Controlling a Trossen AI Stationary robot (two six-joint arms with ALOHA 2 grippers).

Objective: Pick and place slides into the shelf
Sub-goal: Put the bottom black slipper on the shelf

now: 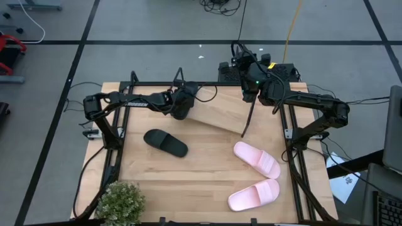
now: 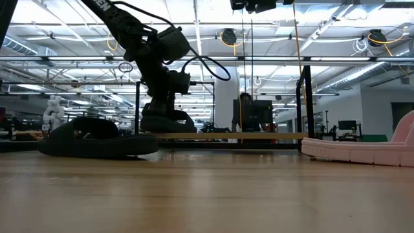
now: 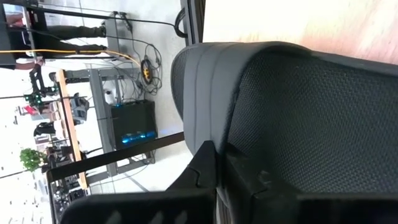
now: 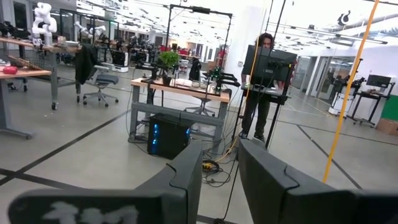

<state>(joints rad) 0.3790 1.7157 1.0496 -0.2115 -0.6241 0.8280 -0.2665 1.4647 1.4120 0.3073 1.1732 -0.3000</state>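
One black slide (image 1: 181,103) sits on the left end of the shelf's wooden plank (image 1: 220,114), and my left gripper (image 1: 182,94) is shut on it from above. In the low view this slide (image 2: 162,123) rests on the plank (image 2: 259,136). The other black slide (image 1: 165,142) lies flat on the table, in front of the shelf. Two pink slides (image 1: 256,159) (image 1: 253,194) lie on the table's near right part. My right gripper (image 4: 221,165) is open and empty, raised high beyond the shelf's far right end. My left gripper holds the black slide by its wide meshed strap (image 3: 298,112), coming down on it from above. Its fingers (image 3: 205,168) stand against the strap's edge; the strap hides whether one finger is under it. The slide's sole rests on the shelf plank (image 2: 194,136).
A small potted plant (image 1: 119,202) stands at the table's near left corner. Black frame rails (image 1: 295,163) run along both table sides. The plank to the right of the held slide is bare. Open tabletop lies between the black slide and the pink slides.
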